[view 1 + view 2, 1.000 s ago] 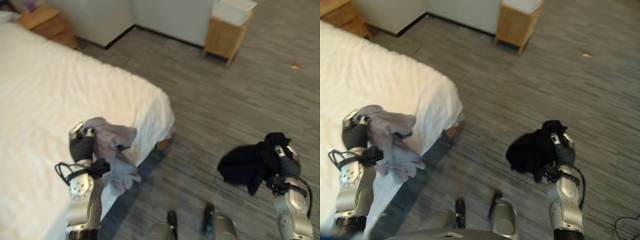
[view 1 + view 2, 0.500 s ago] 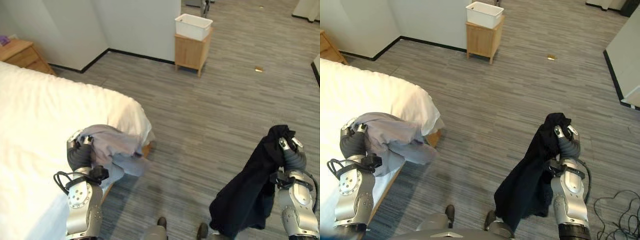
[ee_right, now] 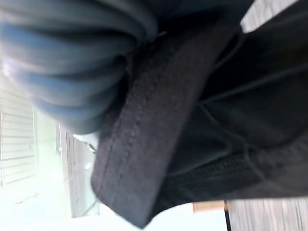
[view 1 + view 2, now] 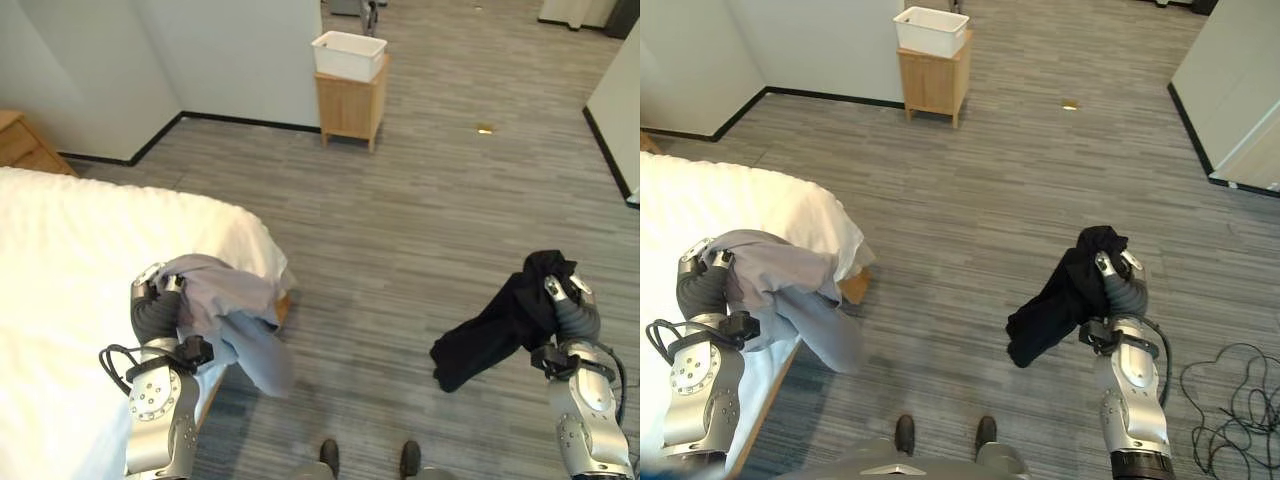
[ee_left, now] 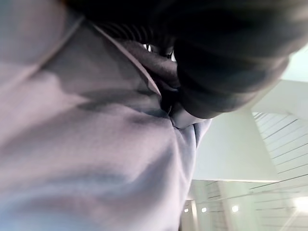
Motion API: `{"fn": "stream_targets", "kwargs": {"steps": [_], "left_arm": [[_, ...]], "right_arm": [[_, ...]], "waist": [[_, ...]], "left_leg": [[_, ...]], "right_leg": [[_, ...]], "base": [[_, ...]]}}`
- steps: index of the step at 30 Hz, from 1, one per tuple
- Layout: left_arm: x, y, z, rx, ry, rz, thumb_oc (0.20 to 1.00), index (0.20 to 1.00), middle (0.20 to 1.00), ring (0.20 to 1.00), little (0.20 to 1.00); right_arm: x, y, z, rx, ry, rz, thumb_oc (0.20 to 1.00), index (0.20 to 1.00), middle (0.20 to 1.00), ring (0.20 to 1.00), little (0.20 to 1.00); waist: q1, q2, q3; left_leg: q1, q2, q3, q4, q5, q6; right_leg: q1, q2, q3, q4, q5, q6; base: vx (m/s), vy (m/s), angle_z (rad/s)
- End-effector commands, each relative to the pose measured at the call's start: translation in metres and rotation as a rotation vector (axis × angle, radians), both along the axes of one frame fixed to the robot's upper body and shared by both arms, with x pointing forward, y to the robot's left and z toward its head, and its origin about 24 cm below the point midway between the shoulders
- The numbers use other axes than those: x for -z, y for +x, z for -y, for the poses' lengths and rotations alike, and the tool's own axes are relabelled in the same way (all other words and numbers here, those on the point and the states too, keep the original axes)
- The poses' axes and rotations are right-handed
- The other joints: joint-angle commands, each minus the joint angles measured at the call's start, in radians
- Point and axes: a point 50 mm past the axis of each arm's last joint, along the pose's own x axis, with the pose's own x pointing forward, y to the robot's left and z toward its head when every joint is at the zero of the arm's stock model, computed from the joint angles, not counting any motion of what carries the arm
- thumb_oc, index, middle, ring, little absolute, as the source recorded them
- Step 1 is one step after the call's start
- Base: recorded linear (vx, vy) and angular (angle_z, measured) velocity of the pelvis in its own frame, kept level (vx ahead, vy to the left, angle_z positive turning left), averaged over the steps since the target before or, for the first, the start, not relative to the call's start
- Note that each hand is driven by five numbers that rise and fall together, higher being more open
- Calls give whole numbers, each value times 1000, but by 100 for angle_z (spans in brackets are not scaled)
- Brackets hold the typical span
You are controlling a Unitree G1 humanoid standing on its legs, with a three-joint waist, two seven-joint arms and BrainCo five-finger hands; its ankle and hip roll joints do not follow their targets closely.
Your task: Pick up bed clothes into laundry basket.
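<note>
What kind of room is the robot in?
Most likely a bedroom: a big bed with a white quilted cover, a small wooden bedside stand holding a white plastic tub, and grey striped carpet floor.

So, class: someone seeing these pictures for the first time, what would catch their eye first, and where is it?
Most striking is the black garment hanging from the raised right hand over the grey floor. Next comes the pale grey garment draped from the left hand at the corner of the white bed. Far off, a white basket sits on a small wooden stand by the wall.
</note>
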Motion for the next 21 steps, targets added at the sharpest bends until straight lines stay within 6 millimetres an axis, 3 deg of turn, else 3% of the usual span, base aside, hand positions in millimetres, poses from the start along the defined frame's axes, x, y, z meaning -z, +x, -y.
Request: {"fn": "stream_targets", "kwargs": {"steps": [1,5,6,8,10,11,13,14,15,16,17,19,20,21], "left_arm": [[-37,7,-6,7,117,145,200,200,200,200,200],[-41,8,-4,24,131,167,200,200,200,200,200],[-43,11,-3,29,125,176,200,200,200,200,200],[-43,16,-1,37,121,175,200,200,200,200,200],[-44,18,0,37,127,178,200,200,200,200,200],[-44,16,1,45,137,180,200,200,200,200,200],[-43,14,0,39,141,174,200,200,200,200,200],[-42,14,3,50,133,181,200,200,200,200,200],[-42,15,4,52,102,188,200,200,200,200,200],[-41,16,5,53,68,198,200,200,200,200,200],[-41,16,5,53,68,199,200,200,200,200,200],[-41,15,5,70,59,201,200,200,200,200,200],[-41,15,7,78,56,196,200,200,200,200,200],[-40,15,7,76,45,193,200,200,200,200,200]], "right_arm": [[-46,12,-13,-54,-67,229,200,200,200,200,200],[-45,9,-9,-42,-79,221,200,200,200,200,200],[-45,5,-2,-3,-71,223,200,200,200,200,200],[-45,3,2,24,-57,234,200,200,200,200,200],[-46,2,2,31,-51,238,200,200,200,200,200],[-46,0,1,21,-50,239,200,200,200,200,200],[-45,1,-1,2,-53,238,200,200,200,200,200],[-44,5,0,-11,-67,225,200,200,200,200,200],[-46,7,-3,-28,-64,233,200,200,200,200,200],[-49,7,-4,-51,-56,250,200,200,200,200,200],[-49,8,-4,-51,-55,252,200,200,200,200,200],[-46,5,5,-27,-73,219,200,200,200,200,200],[-45,4,11,8,-75,199,200,200,200,200,200],[-45,4,12,10,-71,200,200,200,200,200,200]], "waist": [[-9,15,40],[-43,13,46],[-76,-4,44],[-104,-7,38],[-110,-3,32],[-112,-2,16],[-113,-1,8],[-117,9,6],[-112,11,8],[-104,-6,22],[-107,-10,21],[-83,-49,48],[-48,-49,73],[-36,-54,73]], "left_leg": [[9,-29,-57,65,-109,41],[74,-14,-70,16,-127,22],[111,-16,-100,-1,-149,6],[163,5,-122,-18,-179,-14],[192,24,-128,-23,-198,-27],[204,44,-129,-1,-212,-44],[201,56,-117,38,-213,-53],[166,85,-94,210,-109,-97],[111,101,-83,382,-31,-110],[40,99,-79,565,28,-114],[29,96,-83,574,29,-114],[-100,80,-37,788,54,-107],[-212,81,-5,806,8,-106],[-252,70,7,796,10,-104]], "right_leg": [[-143,-42,9,417,-7,23],[-222,-9,-18,286,-39,13],[-242,34,26,124,-29,15],[-253,65,49,-14,19,25],[-247,71,21,-56,46,32],[-230,49,-26,-45,52,30],[-213,52,-43,-25,48,14],[-179,71,-43,3,23,-17],[-138,84,-40,1,-2,-39],[-94,86,-37,-10,-16,-65],[-97,82,-39,-13,-10,-66],[-13,72,-31,-40,-51,-101],[66,79,-31,-62,-79,-107],[92,72,-26,-72,-82,-107]], "base": [[127,83,-4],[288,-68,0],[470,-185,13],[487,-182,39],[409,-184,67],[574,-297,45],[396,-233,13],[416,-274,-2],[568,-437,-12],[286,-267,-14],[242,-293,-19],[364,-314,-35],[519,-296,-40],[397,-180,-34]]}}
